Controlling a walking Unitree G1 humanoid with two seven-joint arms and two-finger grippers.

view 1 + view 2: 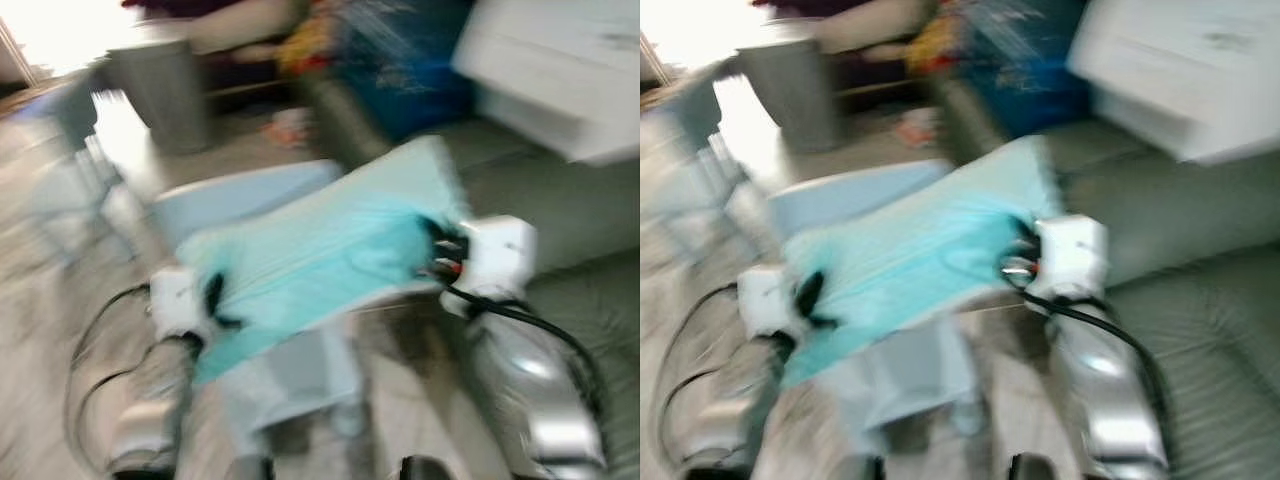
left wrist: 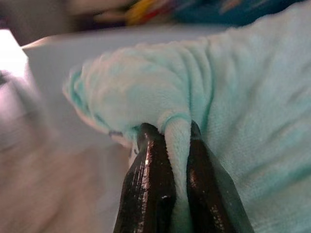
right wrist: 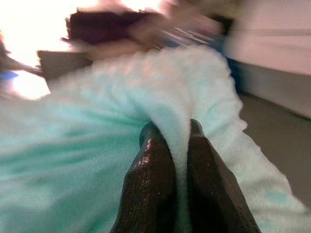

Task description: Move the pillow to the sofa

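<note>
A mint-green fluffy pillow [image 1: 320, 250] hangs in the air between my two arms, blurred by motion. My left gripper [image 1: 213, 300] is shut on its near left edge; in the left wrist view the fabric [image 2: 233, 97] is pinched between the black fingers [image 2: 148, 179]. My right gripper [image 1: 440, 255] is shut on the pillow's right edge, with plush [image 3: 146, 97] squeezed between its fingers [image 3: 150, 189]. The grey-green sofa [image 1: 580, 300] lies to the right, its seat just beyond the right arm.
A pale blue low table or stool [image 1: 250, 195] stands under the pillow. A grey bin [image 1: 165, 95] is at the back left. A white cushion or box [image 1: 560, 70] rests on the sofa's far right, and blue clutter [image 1: 410, 60] lies behind.
</note>
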